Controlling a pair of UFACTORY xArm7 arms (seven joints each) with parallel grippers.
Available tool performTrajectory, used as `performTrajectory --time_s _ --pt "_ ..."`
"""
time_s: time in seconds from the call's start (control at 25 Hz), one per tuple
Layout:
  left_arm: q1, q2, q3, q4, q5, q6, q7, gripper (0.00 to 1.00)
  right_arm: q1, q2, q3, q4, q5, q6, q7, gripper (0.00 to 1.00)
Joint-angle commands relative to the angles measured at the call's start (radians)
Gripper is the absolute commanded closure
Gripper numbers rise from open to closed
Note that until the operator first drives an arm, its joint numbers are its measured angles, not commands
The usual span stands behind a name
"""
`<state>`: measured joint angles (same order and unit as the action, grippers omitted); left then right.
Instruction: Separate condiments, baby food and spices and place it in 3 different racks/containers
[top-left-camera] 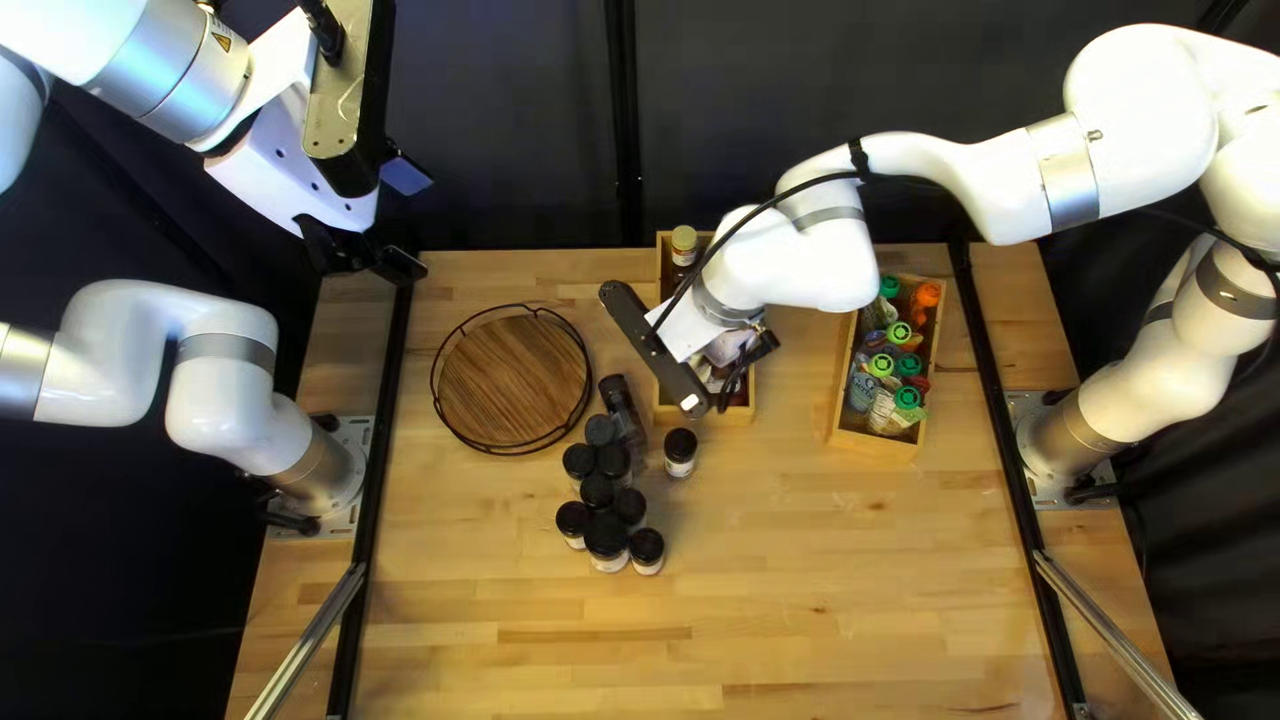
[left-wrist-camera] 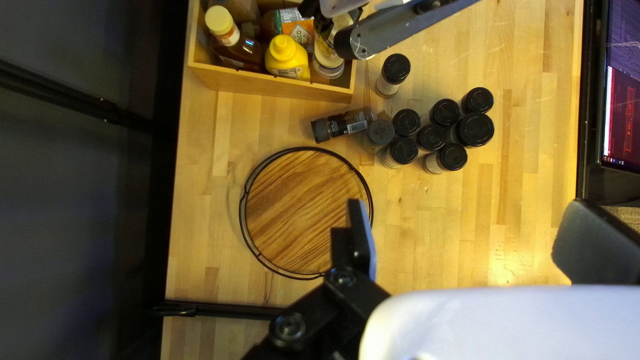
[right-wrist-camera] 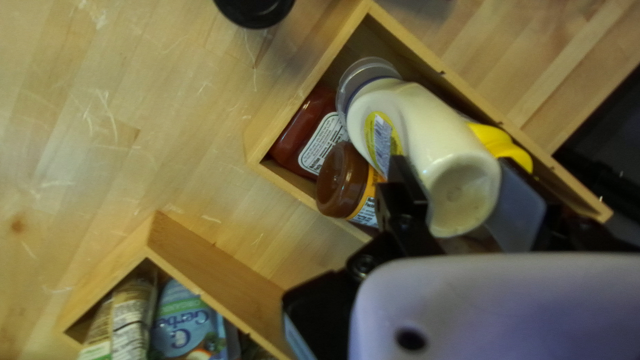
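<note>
My right gripper point(top-left-camera: 742, 366) is over the middle crate point(top-left-camera: 718, 418). In the right wrist view that gripper point(right-wrist-camera: 463, 190) is shut on a cream-coloured bottle point(right-wrist-camera: 427, 133), cap end down inside the crate among a red bottle point(right-wrist-camera: 307, 137), a brown-lidded jar point(right-wrist-camera: 341, 180) and a yellow bottle point(right-wrist-camera: 503, 143). My left gripper point(top-left-camera: 408, 220) is raised beyond the round wooden rack point(top-left-camera: 514, 380); in its wrist view the gripper point(left-wrist-camera: 470, 230) stands open, holding nothing. Black-lidded spice jars point(left-wrist-camera: 432, 137) cluster beside the rack, one jar point(left-wrist-camera: 343, 125) lying down.
A second crate point(top-left-camera: 874, 444), filled with capped pouches point(top-left-camera: 884, 367), stands right of the middle crate. One upright spice jar point(top-left-camera: 680, 454) is apart from the cluster, close to the middle crate's near wall. A screen point(left-wrist-camera: 623, 87) shows past the table edge.
</note>
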<state>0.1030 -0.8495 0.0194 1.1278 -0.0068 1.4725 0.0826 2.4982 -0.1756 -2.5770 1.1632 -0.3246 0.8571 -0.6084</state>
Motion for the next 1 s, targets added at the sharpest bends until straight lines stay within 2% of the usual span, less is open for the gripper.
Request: performTrajectory --time_s 0.04,0.4,0.6,0.64,0.68,1.0 --pt "0.0 0.0 0.0 0.0 0.0 0.0 0.0 0.0 -0.012 0.027 0.009 -0.03 0.02 -0.04 -0.063 1.0" --pt "0.0 0.0 0.0 0.0 0.0 0.0 0.0 0.0 -0.013 0.069 0.011 -0.118 -0.027 -0.16 -0.083 1.0" --pt "0.0 0.0 0.0 0.0 0.0 0.0 0.0 0.0 -0.015 0.073 0.008 -0.129 -0.037 -0.173 -0.09 0.99" --pt "0.0 0.0 0.0 0.0 0.0 0.0 0.0 0.0 -0.014 0.071 0.008 -0.125 -0.037 -0.168 -0.089 0.3" --pt "0.0 0.0 0.0 0.0 0.0 0.0 0.0 0.0 -0.013 0.07 0.009 -0.117 -0.033 -0.156 -0.088 0.0" --pt "0.0 0.0 0.0 0.0 0.0 0.0 0.0 0.0 -0.007 0.104 0.02 -0.108 0.0 -0.096 -0.078 0.0"
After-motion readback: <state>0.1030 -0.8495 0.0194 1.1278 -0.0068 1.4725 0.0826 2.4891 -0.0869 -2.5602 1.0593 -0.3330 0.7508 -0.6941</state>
